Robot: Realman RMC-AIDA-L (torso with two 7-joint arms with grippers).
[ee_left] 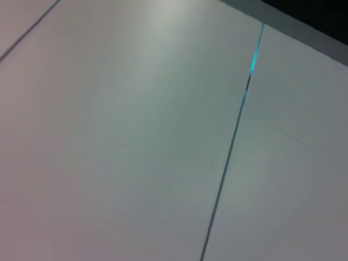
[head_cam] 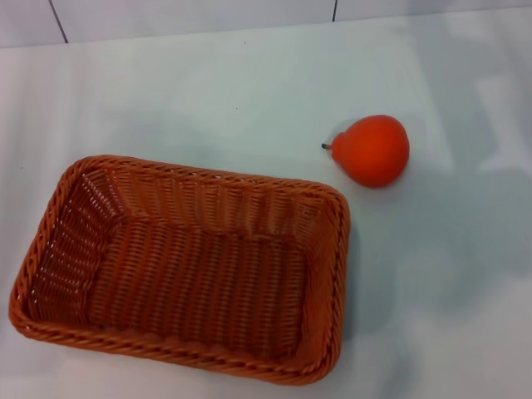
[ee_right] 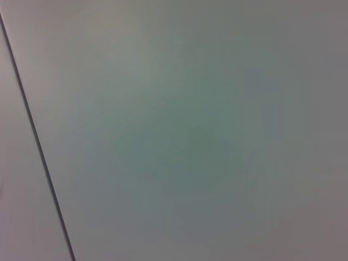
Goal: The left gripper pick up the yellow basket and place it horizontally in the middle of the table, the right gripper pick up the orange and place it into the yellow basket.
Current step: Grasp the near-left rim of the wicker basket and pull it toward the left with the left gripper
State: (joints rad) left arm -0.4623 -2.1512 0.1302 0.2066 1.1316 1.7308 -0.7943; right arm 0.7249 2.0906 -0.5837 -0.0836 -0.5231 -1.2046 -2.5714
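Observation:
The basket [head_cam: 187, 266], a large orange-brown woven rectangle, lies on the white table [head_cam: 249, 91] at the front left in the head view, its long side running roughly left to right and slightly skewed. It is empty. The orange [head_cam: 372, 150], a small orange-red pear-shaped fruit with a dark stem pointing left, sits on the table just beyond the basket's far right corner, apart from it. Neither gripper shows in any view. Both wrist views show bare pale surface with a dark seam line, the left one also a grey-edged black area at its top right.
The table's far edge meets a pale tiled wall [head_cam: 191, 17] at the back. Bare table surface lies to the right of the basket and behind it. A dark seam [ee_left: 228, 157] crosses the left wrist view, another seam [ee_right: 38, 141] the right wrist view.

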